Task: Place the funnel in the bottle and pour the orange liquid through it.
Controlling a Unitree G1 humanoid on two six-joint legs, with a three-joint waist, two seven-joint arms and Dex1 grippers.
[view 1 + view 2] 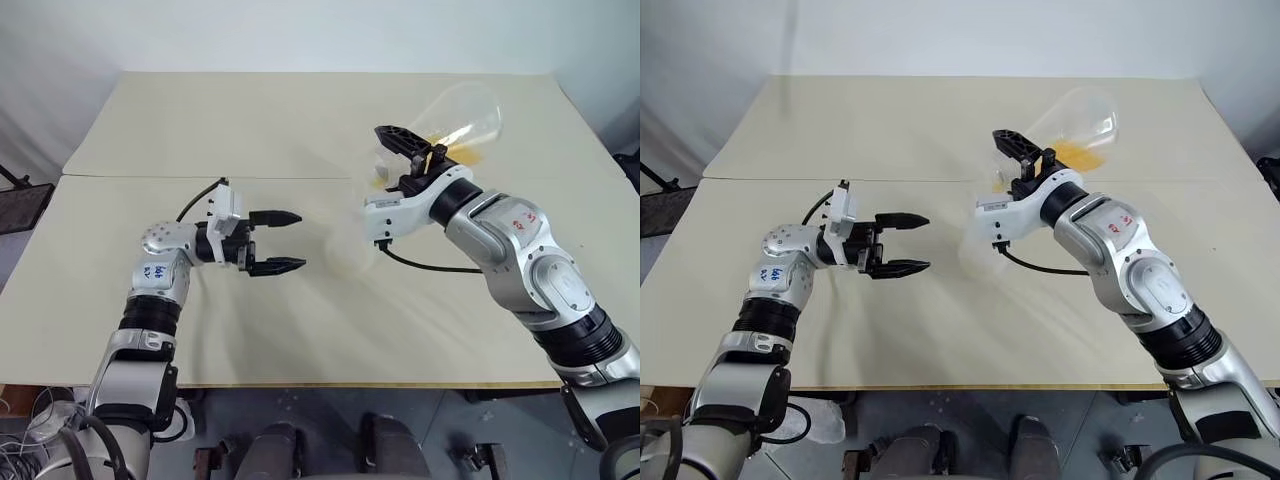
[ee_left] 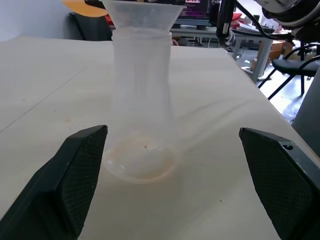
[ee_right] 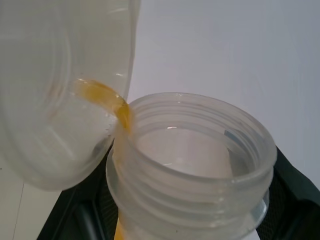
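Note:
The bottle (image 2: 142, 115), a clear conical flask, stands upright on the table with the clear funnel (image 2: 142, 11) seated in its neck. My left gripper (image 1: 300, 240) is open and level, its fingers short of the bottle, touching nothing. My right gripper (image 1: 415, 150) is shut on the neck of a second clear flask (image 1: 468, 112), tilted above the funnel with its base raised. The orange liquid (image 1: 455, 148) pools in that flask's lower side. A thin orange streak (image 3: 107, 97) runs from its rim (image 3: 195, 150) onto the funnel wall. A faint orange ring shows at the bottle's bottom.
Two beige tabletops (image 1: 200, 130) meet at a seam running across the middle. The front edge lies close below my arms. A black cable loops under the right wrist. Chairs and desks stand beyond the table's side in the left wrist view.

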